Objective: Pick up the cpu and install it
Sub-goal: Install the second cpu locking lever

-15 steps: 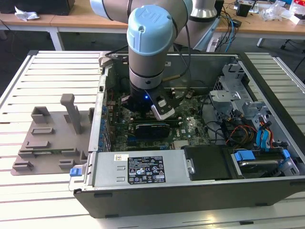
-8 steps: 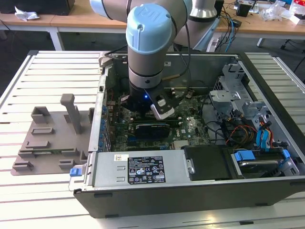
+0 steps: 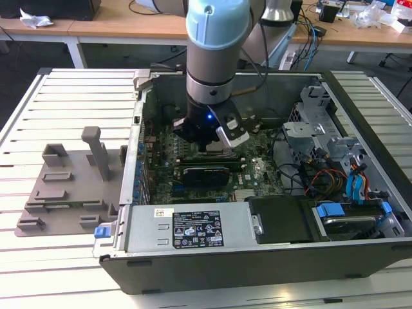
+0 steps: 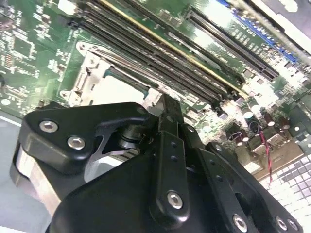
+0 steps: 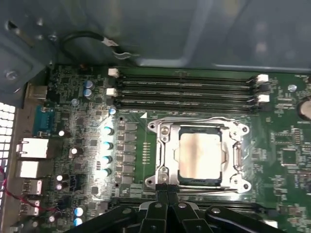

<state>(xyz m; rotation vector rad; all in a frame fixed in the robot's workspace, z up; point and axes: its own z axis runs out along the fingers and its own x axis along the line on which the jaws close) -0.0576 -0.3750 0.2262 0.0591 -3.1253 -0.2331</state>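
Note:
The cpu (image 5: 200,153), a shiny silver-grey square, lies flat inside the metal socket frame (image 5: 163,151) on the green motherboard (image 5: 87,145). My gripper (image 5: 167,188) is shut, its two thin black fingers pressed together with nothing visible between them, just off the socket frame's edge. In the second wrist view the gripper (image 4: 167,104) points down beside the socket, where the cpu (image 4: 119,92) shows as a pale patch. In the exterior view the gripper (image 3: 209,143) is low inside the open computer case (image 3: 360,148), over the middle of the board.
Memory slots (image 5: 184,90) run along two opposite sides of the socket. A grey plastic tray (image 3: 64,187) lies outside the case on the exterior view's left. The power supply (image 3: 187,228) sits at the case front, a drive cage (image 3: 322,122) and cables at its right.

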